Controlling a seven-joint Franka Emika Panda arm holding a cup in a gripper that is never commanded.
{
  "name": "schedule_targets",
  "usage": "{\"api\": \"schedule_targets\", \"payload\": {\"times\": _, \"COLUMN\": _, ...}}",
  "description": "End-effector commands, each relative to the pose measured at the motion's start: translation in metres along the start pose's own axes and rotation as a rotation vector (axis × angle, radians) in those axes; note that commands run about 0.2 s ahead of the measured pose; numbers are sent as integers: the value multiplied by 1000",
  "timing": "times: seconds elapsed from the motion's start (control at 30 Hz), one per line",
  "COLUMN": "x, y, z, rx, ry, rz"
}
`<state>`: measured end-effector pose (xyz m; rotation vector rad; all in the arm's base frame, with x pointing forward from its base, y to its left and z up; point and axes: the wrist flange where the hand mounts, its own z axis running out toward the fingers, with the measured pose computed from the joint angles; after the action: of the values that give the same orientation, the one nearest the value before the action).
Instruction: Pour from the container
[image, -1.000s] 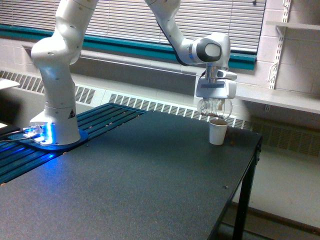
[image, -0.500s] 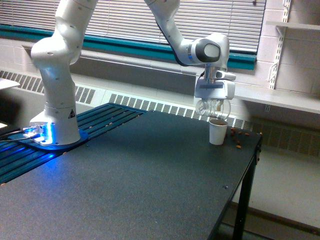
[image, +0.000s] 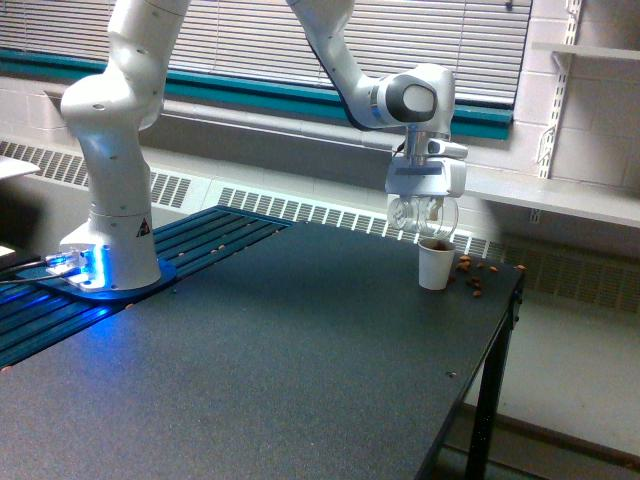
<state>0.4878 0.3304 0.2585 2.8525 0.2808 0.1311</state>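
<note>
The container (image: 421, 215), a clear plastic cup, hangs tipped over just above a small white paper cup (image: 434, 264) at the table's far right. My gripper (image: 424, 205) is shut on the container, pointing sideways. Brown bits fill the white cup to its rim. A few brown bits (image: 470, 275) lie scattered on the table to the exterior view's right of the white cup. How much is left in the container I cannot tell.
The black table (image: 270, 360) ends at a right edge (image: 505, 330) close to the white cup. My arm's base (image: 108, 250) stands at the left on blue slats. A radiator and window blinds run behind.
The container and gripper shifted slightly left and stayed tipped. More brown bits now lie on the table to the right of the white cup.
</note>
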Motion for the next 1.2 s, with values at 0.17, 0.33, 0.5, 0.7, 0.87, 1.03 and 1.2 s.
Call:
{"api": "schedule_targets", "payload": {"times": 0.17, "x": -3, "y": 10, "z": -9, "rx": 13, "ry": 22, "rz": 18}}
{"api": "schedule_targets", "payload": {"times": 0.33, "x": -4, "y": 15, "z": -13, "rx": 19, "ry": 29, "rz": 23}}
{"api": "schedule_targets", "payload": {"times": 0.5, "x": -6, "y": 22, "z": -16, "rx": 27, "ry": 37, "rz": 33}}
{"api": "schedule_targets", "payload": {"times": 0.7, "x": -8, "y": 31, "z": -21, "rx": 33, "ry": 46, "rz": 53}}
{"api": "schedule_targets", "payload": {"times": 0.87, "x": -10, "y": 41, "z": -25, "rx": 43, "ry": 58, "rz": 69}}
{"api": "schedule_targets", "payload": {"times": 1.03, "x": -14, "y": 48, "z": -31, "rx": 53, "ry": 72, "rz": 83}}
{"api": "schedule_targets", "payload": {"times": 1.2, "x": -16, "y": 56, "z": -38, "rx": 66, "ry": 91, "rz": 102}}
